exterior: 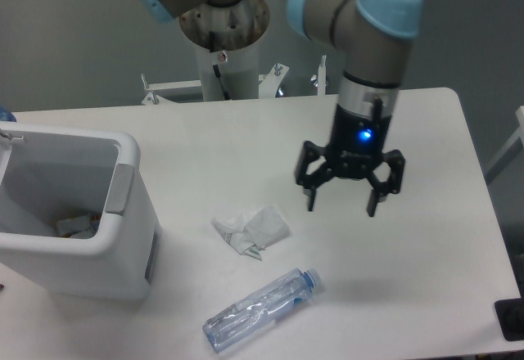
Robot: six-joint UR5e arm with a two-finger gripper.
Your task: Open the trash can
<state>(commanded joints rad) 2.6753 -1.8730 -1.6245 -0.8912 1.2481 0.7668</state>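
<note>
A crumpled white paper wad [251, 230] lies near the middle of the white surface [426, 254]. Just nearer than it, a clear plastic bottle [260, 308] lies on its side, its blue cap pointing right and slightly away. A dark object [511, 320] sits at the near right corner.

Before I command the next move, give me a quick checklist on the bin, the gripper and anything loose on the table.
1. Large boxy white plastic trash can: interior exposed from above, some litter visible inside. Open: ok.
2. Lid position: a white edge shows at the bin's far left, but whether it is fully back, cannot tell.
3. Black two-finger gripper: fingers spread, nothing between them. Ok.
4. Gripper clearance: it hangs over bare tabletop, well apart from the bin. Ok.
5. Crumpled white paper lies loose on the table, outside the bin. Not ok if tidying follows.
6. Clear plastic bottle lies on its side near the front edge. Not ok likewise.
</note>
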